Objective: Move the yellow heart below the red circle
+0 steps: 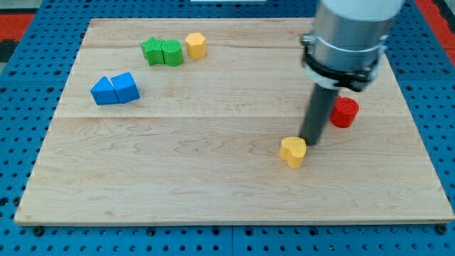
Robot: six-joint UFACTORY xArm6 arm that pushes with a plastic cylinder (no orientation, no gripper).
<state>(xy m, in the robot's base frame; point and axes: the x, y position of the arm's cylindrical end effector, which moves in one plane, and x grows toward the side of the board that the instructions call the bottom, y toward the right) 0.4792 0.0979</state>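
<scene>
The yellow heart (292, 151) lies on the wooden board right of centre, toward the view's bottom. The red circle (345, 112) lies up and to the right of it, partly hidden on its left side by the rod. My tip (310, 143) is down on the board just right of the yellow heart's upper edge, touching or nearly touching it, and to the lower left of the red circle.
A yellow hexagon-like block (196, 45) and two green blocks (162, 52) lie near the view's top, left of centre. A blue triangular block and a blue cube lie at the left. The board's edges drop to a blue pegboard (434, 128).
</scene>
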